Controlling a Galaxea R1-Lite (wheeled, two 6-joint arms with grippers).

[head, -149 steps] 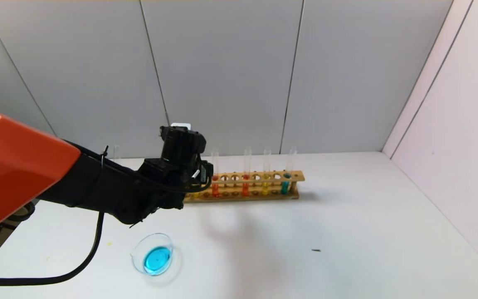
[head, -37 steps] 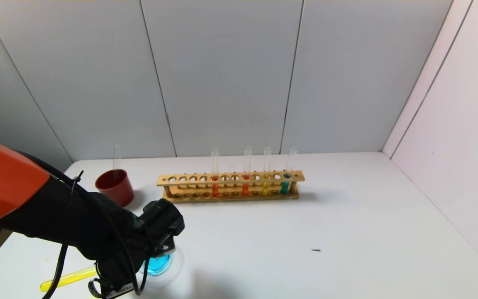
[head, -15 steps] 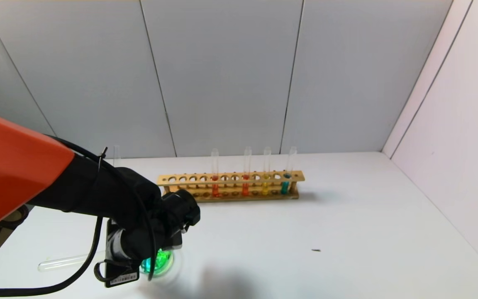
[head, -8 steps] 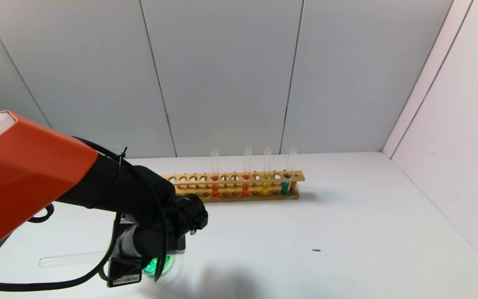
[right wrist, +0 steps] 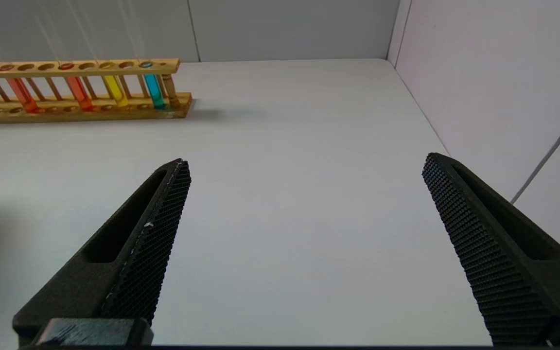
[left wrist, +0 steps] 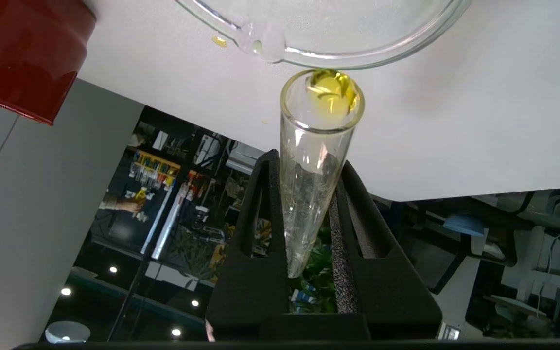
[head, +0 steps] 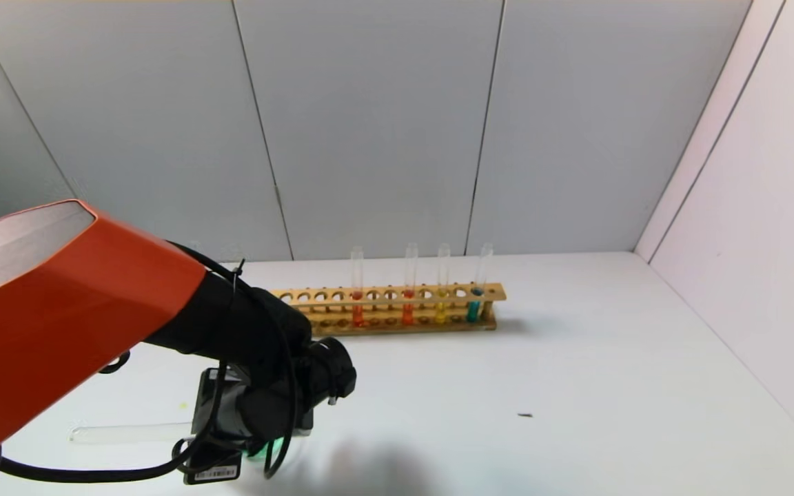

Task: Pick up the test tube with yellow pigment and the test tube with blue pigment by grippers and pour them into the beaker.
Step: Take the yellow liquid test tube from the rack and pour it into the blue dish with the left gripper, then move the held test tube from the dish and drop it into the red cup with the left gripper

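Between left gripper (left wrist: 309, 160) pads: emptied yellow tube (left wrist: 311, 180).

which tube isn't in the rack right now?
The test tube with yellow pigment, nearly drained, clamped in the left gripper at the beaker rim. The four other tubes stand upright in the wooden rack.

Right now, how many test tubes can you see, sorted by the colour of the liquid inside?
Orange-red tubes, in the rack: 2
Yellow tube, in the rack: 1
Blue tube, in the rack: 1
Held tube, nearly empty with yellow dregs, in the left gripper: 1
Total: 5
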